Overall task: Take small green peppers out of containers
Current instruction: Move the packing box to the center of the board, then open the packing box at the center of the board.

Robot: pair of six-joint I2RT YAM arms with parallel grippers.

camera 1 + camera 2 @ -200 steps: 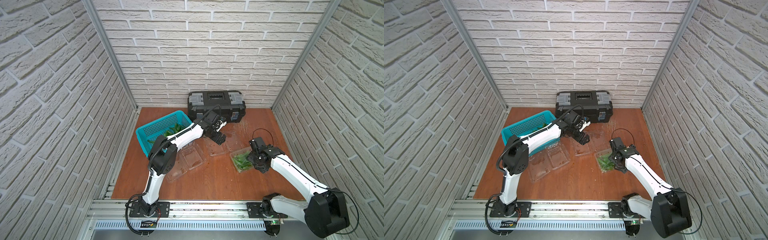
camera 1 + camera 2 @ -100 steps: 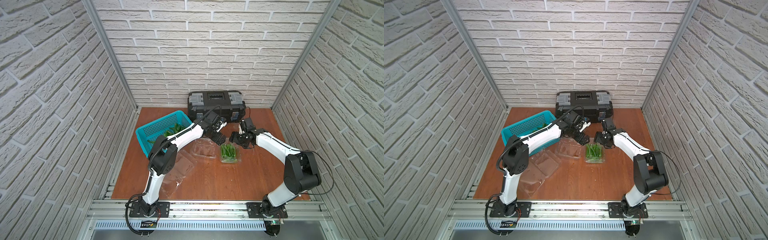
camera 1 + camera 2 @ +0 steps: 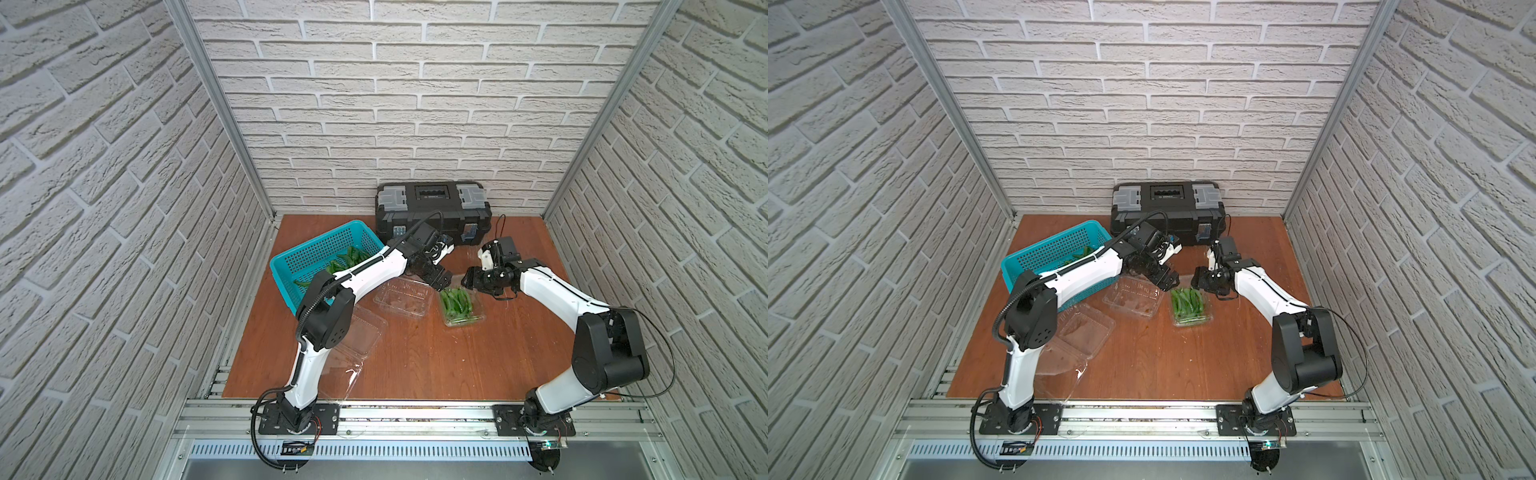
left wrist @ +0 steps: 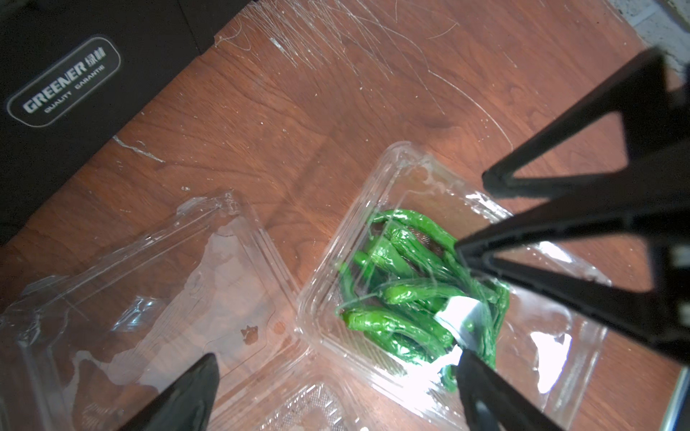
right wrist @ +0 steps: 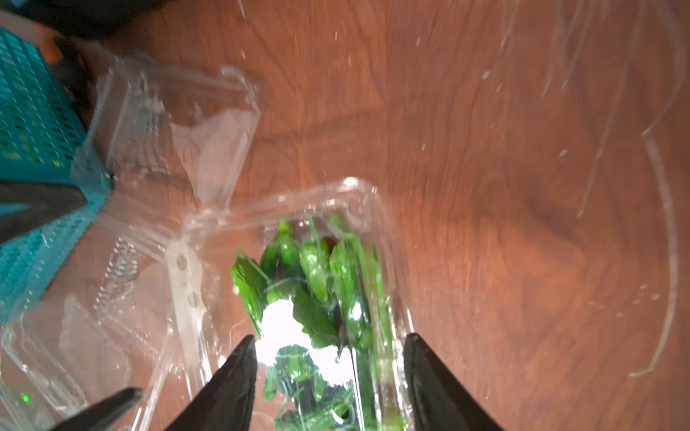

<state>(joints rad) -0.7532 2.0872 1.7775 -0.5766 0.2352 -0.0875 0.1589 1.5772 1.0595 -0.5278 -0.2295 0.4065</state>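
DONE: empty container [image 3: 401, 297], second empty container [image 3: 360, 334]; some small green peppers [image 3: 351, 259] in teal basket [image 3: 291, 270] | TODO: full container [image 3: 480, 316], frame centre, packed with more, lid seemingly shut | left pincer [image 3: 439, 282] released beside it | right pincer [image 3: 469, 281] straddles its end, clamped or not: cannot tell | right wrist view blurred, glare masks lid

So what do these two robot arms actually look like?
Both the left arm and right arm have glossy white links, chunky black joints and black cables alongside. The left gripper and right gripper are black, each with two pointed, wedge-shaped fingers.
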